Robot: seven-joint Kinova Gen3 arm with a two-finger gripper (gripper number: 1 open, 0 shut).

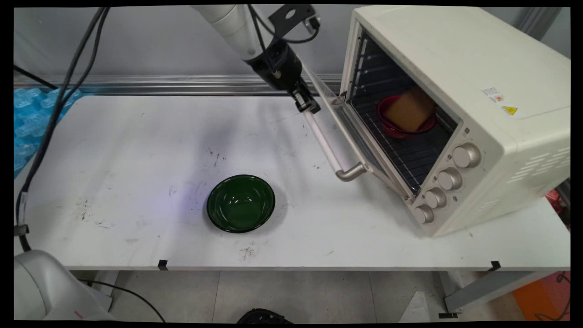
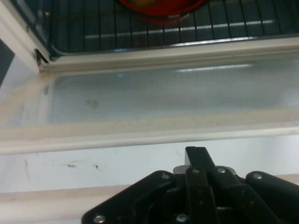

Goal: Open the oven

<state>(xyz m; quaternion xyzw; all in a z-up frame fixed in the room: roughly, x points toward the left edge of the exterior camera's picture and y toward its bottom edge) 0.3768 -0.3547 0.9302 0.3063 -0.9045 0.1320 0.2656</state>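
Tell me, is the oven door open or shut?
Open. The door hangs down in front of the oven, so you can see the rack and a red bowl with bread inside.

Nothing legible from here. The toaster oven (image 1: 455,114) carries a yellow warning triangle sticker (image 1: 509,110) and a small white label (image 1: 493,93) on top, its print too small to read.
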